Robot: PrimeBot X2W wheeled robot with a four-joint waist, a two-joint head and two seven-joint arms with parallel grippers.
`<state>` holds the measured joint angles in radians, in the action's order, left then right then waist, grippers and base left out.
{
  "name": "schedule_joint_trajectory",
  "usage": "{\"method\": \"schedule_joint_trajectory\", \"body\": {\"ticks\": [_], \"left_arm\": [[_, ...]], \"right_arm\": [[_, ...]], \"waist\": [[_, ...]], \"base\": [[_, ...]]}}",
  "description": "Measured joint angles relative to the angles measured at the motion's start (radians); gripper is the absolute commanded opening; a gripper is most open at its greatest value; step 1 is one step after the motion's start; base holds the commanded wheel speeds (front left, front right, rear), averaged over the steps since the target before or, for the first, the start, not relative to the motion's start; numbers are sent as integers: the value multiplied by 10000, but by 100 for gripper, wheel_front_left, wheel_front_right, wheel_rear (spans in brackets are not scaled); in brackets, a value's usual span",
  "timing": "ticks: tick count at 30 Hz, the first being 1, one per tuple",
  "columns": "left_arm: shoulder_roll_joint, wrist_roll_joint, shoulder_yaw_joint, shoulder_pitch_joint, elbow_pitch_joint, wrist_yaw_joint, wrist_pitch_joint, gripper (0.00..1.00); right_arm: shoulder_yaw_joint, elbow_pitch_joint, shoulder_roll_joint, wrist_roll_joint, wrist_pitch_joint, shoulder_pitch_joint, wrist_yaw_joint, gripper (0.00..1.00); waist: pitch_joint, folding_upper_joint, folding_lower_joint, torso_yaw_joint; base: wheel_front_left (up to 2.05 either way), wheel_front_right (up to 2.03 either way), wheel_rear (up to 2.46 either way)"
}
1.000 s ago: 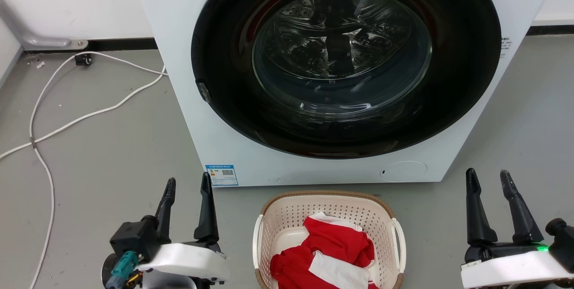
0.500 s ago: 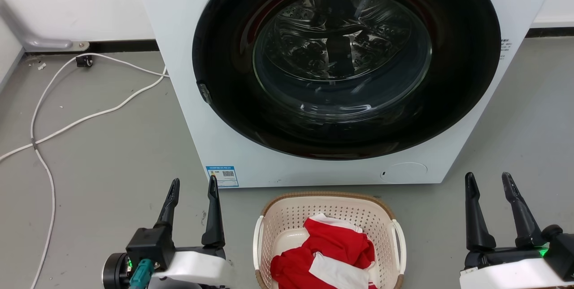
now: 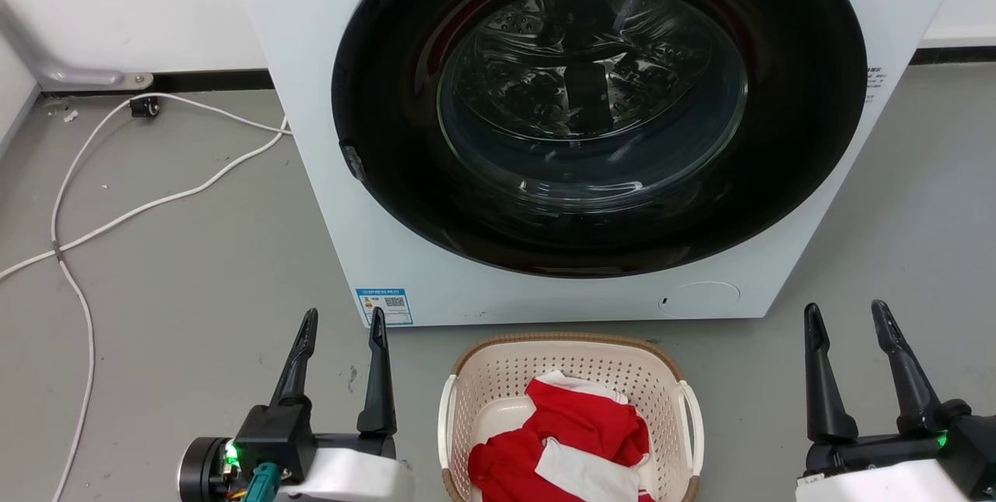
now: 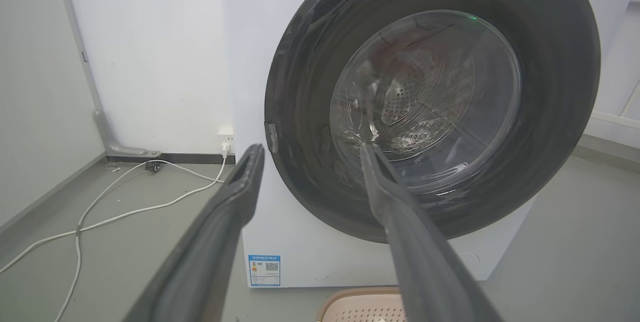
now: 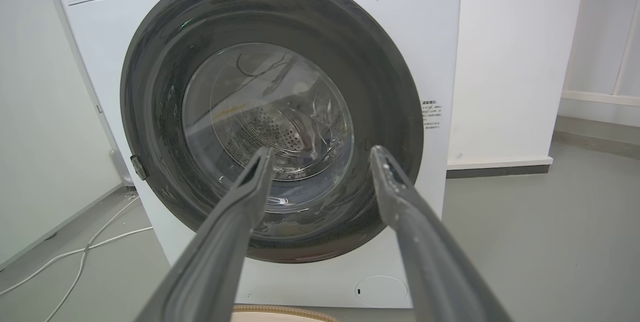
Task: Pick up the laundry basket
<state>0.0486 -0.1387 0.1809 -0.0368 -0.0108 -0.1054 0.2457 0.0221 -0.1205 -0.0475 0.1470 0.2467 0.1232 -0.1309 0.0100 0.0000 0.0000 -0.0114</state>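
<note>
**Laundry corner: laundry basket (image 3: 498, 381) on the floor (image 3: 194, 253)**

Floor: smooth grey, lightly scuffed, with a few pale specks near the left corner. It carries everything listed here.

Walls: a white wall (image 3: 117, 4) behind, with a dark baseboard (image 3: 210, 79) along its foot. A grey pipe (image 3: 78, 74) bends at the floor on the left. In the left wrist view a wall socket (image 4: 226, 137) sits low beside the machine.

Cable (image 3: 156, 202): white, trailing in loose curves over the floor to the left of the machine.

Washing machine (image 3: 350, 198): white front-loader, standing on the floor with its back to the wall. Its round dark door (image 3: 599, 105) is closed and the perforated drum shows through the glass. A blue sticker (image 3: 384, 305) marks the lower left corner of its front.

Laundry basket: cream with perforated walls, a brown rim and white side handles. It stands upright on the floor just in front of the machine, between the two grippers and touched by neither. A red and white garment (image 3: 576, 432) lies crumpled inside.

Left gripper (image 3: 344, 319): beside the basket's left side, fingers pointing toward the machine, spread apart and holding nothing.

Right gripper (image 3: 845, 309): well right of the basket, fingers likewise parted and empty.
</note>
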Motion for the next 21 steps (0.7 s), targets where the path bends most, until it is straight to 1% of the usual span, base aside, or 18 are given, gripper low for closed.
{"method": "schedule_joint_trajectory", "body": {"ticks": [10, 21], "left_arm": [[2, 468, 46, -51, -21, 12, 159, 100], [2, 391, 6, -65, 127, 44, 173, 100]], "right_arm": [[19, -65, -4, -343, 163, 85, 0, 100], [50, -4, -4, -140, 165, 87, 0, 100]], "waist": [[18, 0, 0, -10], [11, 0, 0, 1]], "base": [[0, 0, 0], [0, 0, 0]]}}
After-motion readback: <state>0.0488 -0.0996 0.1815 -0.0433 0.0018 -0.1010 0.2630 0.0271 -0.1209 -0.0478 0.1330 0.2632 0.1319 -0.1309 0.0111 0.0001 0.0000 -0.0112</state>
